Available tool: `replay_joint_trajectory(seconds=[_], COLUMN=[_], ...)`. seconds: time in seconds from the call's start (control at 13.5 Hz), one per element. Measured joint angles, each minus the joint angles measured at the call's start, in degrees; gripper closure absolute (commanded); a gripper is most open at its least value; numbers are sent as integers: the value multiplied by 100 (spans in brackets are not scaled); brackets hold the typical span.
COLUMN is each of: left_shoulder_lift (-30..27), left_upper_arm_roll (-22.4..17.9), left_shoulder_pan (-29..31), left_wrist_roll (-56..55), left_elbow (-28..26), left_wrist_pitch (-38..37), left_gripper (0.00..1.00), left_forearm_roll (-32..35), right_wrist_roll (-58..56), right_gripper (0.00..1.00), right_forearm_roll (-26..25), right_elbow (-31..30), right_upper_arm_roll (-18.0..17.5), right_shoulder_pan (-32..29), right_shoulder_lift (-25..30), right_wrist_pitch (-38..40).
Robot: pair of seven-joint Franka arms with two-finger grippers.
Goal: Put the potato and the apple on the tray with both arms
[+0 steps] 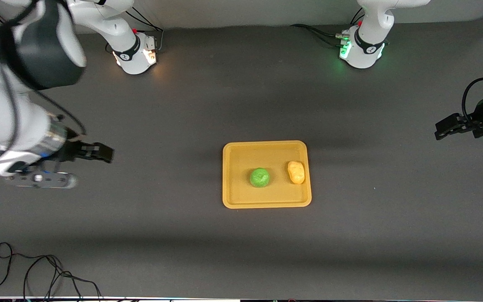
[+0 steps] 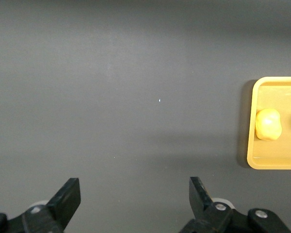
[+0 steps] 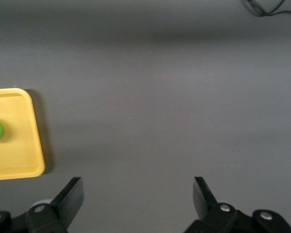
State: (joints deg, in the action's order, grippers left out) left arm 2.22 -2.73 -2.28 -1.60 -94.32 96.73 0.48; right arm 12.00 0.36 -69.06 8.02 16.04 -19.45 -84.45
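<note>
No brand name or writing can be read anywhere; the only marks are small dark emblems on the collars of the two arm bases, too small to make out. The table (image 1: 241,251) is covered edge to edge in a plain dark grey matte sheet. A pale wall strip runs along the edge where the bases stand. A loose black cable (image 1: 36,272) curls at the table corner nearest the front camera, at the right arm's end. The right arm's base glows orange-white, the left arm's green.

The yellow-orange tray (image 1: 266,203) lies flat near the middle of the table. On it the green apple (image 1: 260,177) sits about at its centre, and the potato (image 1: 296,172) lies beside it against the rim toward the left arm's end, the two apart.

The left gripper (image 1: 445,128) hangs over bare table at the left arm's end, fingers (image 2: 68,196) spread wide and empty. The right gripper (image 1: 101,152) hangs over bare table at the right arm's end, well apart from the tray, fingers (image 3: 70,194) likewise spread wide with nothing between them.
</note>
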Motion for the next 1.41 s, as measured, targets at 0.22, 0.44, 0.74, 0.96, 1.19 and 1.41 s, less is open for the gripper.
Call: replay_joint_trajectory(seconds=[0.22,0.44,0.74,0.96,1.19,1.41], left_shoulder_lift=[2,2,3,3,3,4], left_upper_arm_roll=[-1,0,2,2,4,6], left_shoulder_pan=[-2,-3,-9,-9,-13,-19], left_wrist_roll=[1,3,5,6,7,10], left_elbow=[-23,-38,-43,-45,-66,-125], left_wrist_pitch=[8,17,79,84,131,195], left_gripper=[0,0,0,0,0,0], left_forearm_roll=[0,1,1,1,1,1], right_wrist_roll=[-681,-1146,-1223,-1223,-1223,-1223], right_gripper=[0,0,0,0,0,0], right_forearm_roll=[0,1,2,-41,-48,-48], right_elbow=[-1184,-2101,-2396,-2323,-2294,-2294], right_upper_arm_roll=[-11,-201,-360,-377,-378,-380], right_shoulder_pan=[-691,-1376,-1595,-1596,-1595,-1595], right_shoulder_lift=[888,1518,1707,1708,1709,1709], right_wrist_pitch=[-493,-891,-997,-993,-955,-876])
